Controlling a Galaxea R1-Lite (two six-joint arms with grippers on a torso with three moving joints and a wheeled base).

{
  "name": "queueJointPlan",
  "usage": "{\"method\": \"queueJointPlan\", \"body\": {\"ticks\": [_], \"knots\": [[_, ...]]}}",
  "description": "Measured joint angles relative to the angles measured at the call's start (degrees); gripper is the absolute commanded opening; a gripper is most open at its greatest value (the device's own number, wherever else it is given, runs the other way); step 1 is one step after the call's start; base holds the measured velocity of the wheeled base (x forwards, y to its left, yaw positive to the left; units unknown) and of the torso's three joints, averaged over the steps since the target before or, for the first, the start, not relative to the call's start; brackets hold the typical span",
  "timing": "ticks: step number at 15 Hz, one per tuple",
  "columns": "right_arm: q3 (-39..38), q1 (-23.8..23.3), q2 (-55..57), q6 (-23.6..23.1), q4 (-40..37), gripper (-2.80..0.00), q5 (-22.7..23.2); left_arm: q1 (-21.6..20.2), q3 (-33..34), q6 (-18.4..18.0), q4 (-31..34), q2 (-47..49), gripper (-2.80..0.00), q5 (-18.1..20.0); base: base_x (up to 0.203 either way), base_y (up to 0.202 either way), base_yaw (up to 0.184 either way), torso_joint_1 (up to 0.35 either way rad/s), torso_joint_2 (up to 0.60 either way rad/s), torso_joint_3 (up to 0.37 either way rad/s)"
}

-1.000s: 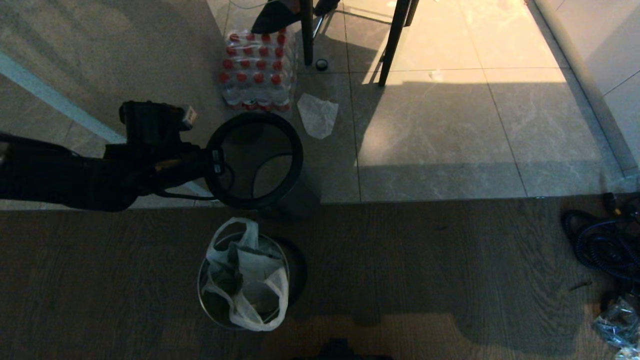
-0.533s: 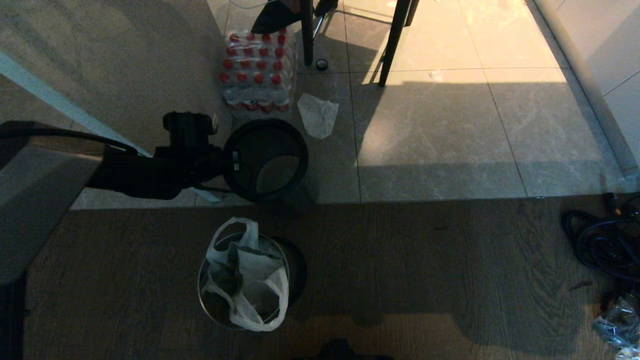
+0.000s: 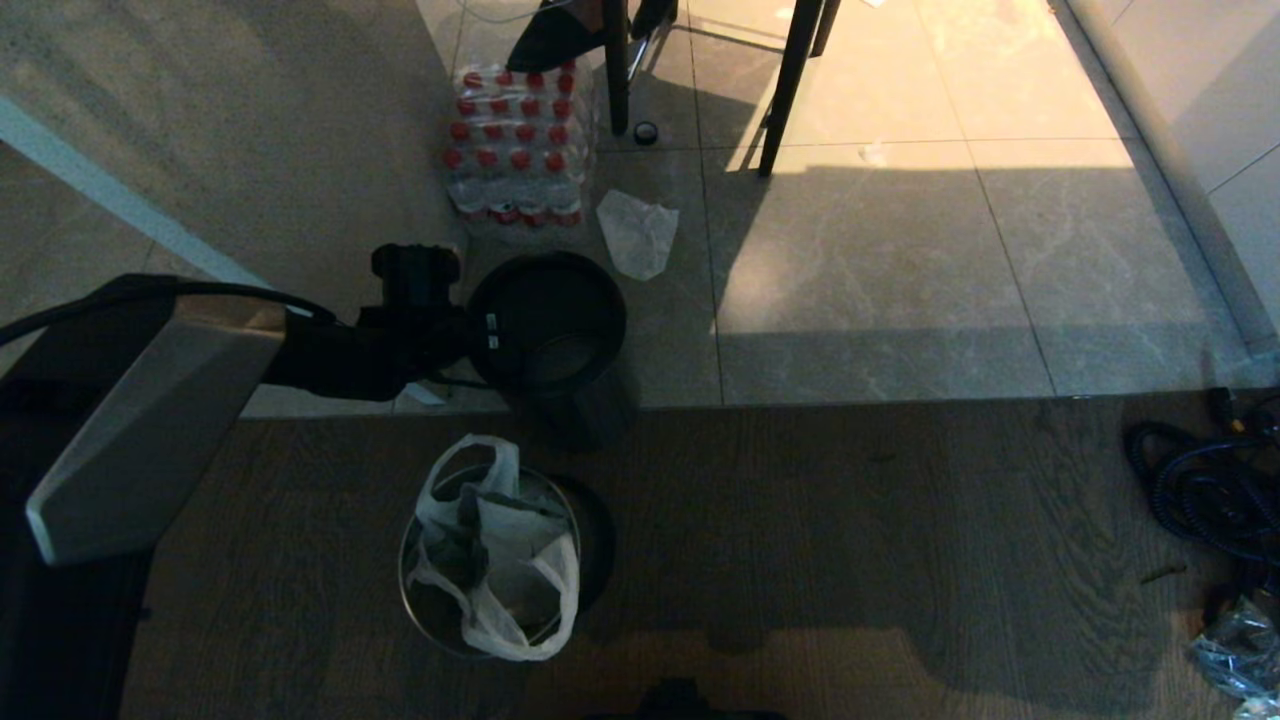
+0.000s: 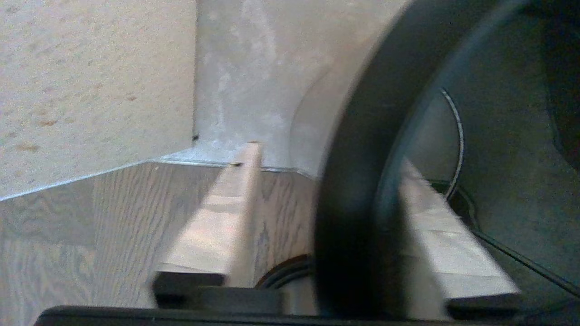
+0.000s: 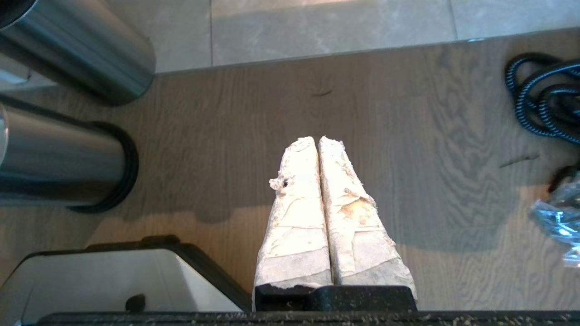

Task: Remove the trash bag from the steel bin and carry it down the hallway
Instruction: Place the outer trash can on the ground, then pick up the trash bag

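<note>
The left gripper (image 3: 490, 335), jaws parted astride the dark rim of a bin (image 3: 555, 325), sits just beyond the steel bin (image 3: 420, 610), where the trash bag (image 3: 500, 555) lies untouched. The right gripper (image 5: 319, 140), jaws pressed together, hangs beside the steel bin.

Clutter around a tiled and wood-look floor.
A shrink-wrapped pack of red-capped bottles (image 3: 518, 140) stands on the grey tiles, with a crumpled white wrapper scrap (image 3: 637, 232) lying just beside it. Dark chair legs (image 3: 790, 85) rise behind them, a small black cap (image 3: 646, 132) near one leg. A round steel bin (image 3: 560, 335) with a dark rim sits at the seam where tile meets the wood-look floor (image 3: 850, 520). A coiled black cable (image 3: 1205, 500) and a clear plastic bag (image 3: 1235, 650) lie at the far right.
</note>
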State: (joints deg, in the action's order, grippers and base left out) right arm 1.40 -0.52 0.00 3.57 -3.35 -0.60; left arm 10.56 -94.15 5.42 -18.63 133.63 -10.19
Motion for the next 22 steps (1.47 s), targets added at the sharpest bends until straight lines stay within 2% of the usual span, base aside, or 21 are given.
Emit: {"method": "queueJointPlan", "body": {"ticks": [4, 9, 14, 15, 17, 18, 21, 22], "knots": [[0.0, 0.01, 0.01, 0.0, 0.02, -2.8, -0.02, -0.01, 2.13, 0.38, 0.27, -3.36, 0.0, 0.3, 0.0, 0.0, 0.0, 0.0, 0.0, 0.0], [0.0, -0.01, 0.02, 0.0, 0.07, -2.8, -0.01, 0.44, 10.98, 0.96, -0.05, -13.9, 0.0, 2.91, 0.0, 0.0, 0.0, 0.0, 0.0, 0.0], [0.0, 0.0, 0.0, 0.01, 0.05, -2.8, -0.01, -0.08, 23.86, 0.84, -0.41, -26.17, 0.0, 7.38, 0.0, 0.0, 0.0, 0.0, 0.0, 0.0], [0.0, 0.0, 0.02, 0.01, 0.02, -2.8, -0.02, -0.17, 26.24, 0.45, -0.35, -27.82, -2.8, 8.48, 0.0, 0.0, 0.0, 0.0, 0.0, 0.0], [0.0, 0.0, 0.02, 0.03, 0.04, -2.8, -0.03, -1.48, 33.35, -2.64, 0.01, -30.38, -2.8, 12.59, 0.0, 0.0, 0.0, 0.0, 0.0, 0.0], [0.0, 0.0, 0.01, 0.01, 0.04, -2.8, -0.02, -3.07, 36.31, -5.42, 0.2, -31.3, -2.8, 16.3, 0.0, 0.0, 0.0, 0.0, 0.0, 0.0], [0.0, 0.01, 0.01, 0.0, 0.02, -2.8, 0.0, -6.46, 39.35, -11.06, 2.83, -31.57, -2.8, 27.0, 0.0, 0.0, 0.0, 0.0, 0.0, 0.0], [0.0, 0.04, 0.0, 0.01, 0.02, -2.8, -0.04, -6.85, 39.33, -12.13, 3.61, -31.2, -2.8, 28.24, 0.0, 0.0, 0.0, 0.0, 0.0, 0.0]]}}
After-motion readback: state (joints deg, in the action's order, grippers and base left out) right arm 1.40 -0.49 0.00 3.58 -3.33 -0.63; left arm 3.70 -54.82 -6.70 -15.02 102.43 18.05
